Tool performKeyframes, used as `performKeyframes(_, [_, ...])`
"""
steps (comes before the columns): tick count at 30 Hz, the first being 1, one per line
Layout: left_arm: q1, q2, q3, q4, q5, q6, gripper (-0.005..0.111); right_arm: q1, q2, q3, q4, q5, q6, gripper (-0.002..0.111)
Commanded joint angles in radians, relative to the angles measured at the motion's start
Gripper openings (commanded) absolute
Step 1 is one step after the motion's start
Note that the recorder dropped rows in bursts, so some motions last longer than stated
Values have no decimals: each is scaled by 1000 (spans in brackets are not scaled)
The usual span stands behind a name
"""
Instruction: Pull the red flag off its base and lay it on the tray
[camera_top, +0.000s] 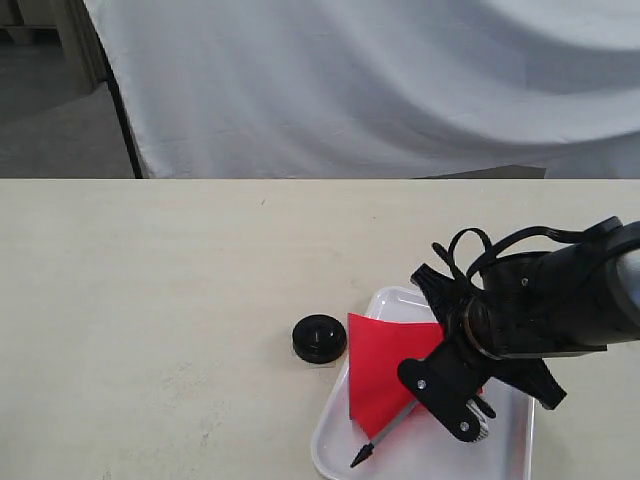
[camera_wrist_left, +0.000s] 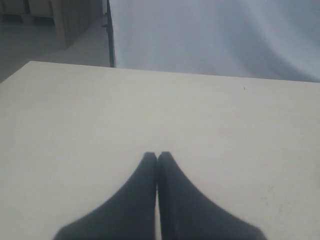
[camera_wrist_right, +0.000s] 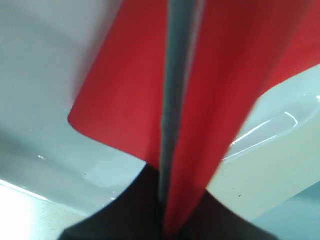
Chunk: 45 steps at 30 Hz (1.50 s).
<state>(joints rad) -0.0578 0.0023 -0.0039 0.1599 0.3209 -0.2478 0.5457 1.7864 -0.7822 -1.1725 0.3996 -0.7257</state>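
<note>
The flag (camera_top: 385, 375) is already off the base (camera_top: 320, 338). The base stands alone on the counter (camera_top: 150, 300), just beside the left rim of the tray (camera_top: 425, 458). The right tool (camera_top: 440, 400) is closed on the flag's pole. In the right wrist view the pole runs straight between the two fingers (camera_wrist_right: 125, 215), with red cloth on both sides and the white tray under it. The pole is tilted and its black tip (camera_top: 358, 462) points down toward the near part of the tray. I cannot tell whether the tip touches the tray floor.

The step in hand, as I judge it, is to lay the flag down. To do it well, the arm should go down slowly and bring the pole closer to flat, so that the pole does not drop or bounce when it is released. One corner of the cloth seems to reach the left rim, near the base. A small shift toward the middle of the tray would therefore keep the whole flag inside. The fingers should open only when the pole rests on the tray, and then rise straight up, because the loose cloth could catch on them.

The left tool (camera_wrist_left: 157, 160) is closed with nothing in it, over bare counter.
</note>
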Motion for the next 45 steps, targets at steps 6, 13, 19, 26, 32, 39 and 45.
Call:
performKeyframes(6, [-4, -2, 4, 0, 0, 1, 0, 5, -7, 4, 8, 20, 70, 63])
performKeyframes(13, [-4, -2, 4, 0, 0, 1, 0, 3, -109, 4, -10, 184, 250, 60])
performKeyframes(19, [-4, -2, 4, 0, 0, 1, 0, 3, -178, 4, -50, 201, 658, 0])
performKeyframes(26, [-4, -2, 4, 0, 0, 1, 0, -6, -178, -8, -8, 180, 963, -1])
performKeyframes(32, [-4, -2, 4, 0, 0, 1, 0, -216, -179, -196, 669, 210, 824, -1])
performKeyframes(39, [-4, -2, 4, 0, 0, 1, 0, -571, -313, -190, 1240, 144, 600, -1])
performKeyframes(45, [-4, -2, 4, 0, 0, 1, 0, -815, -594, 55, 1242, -202, 749, -1])
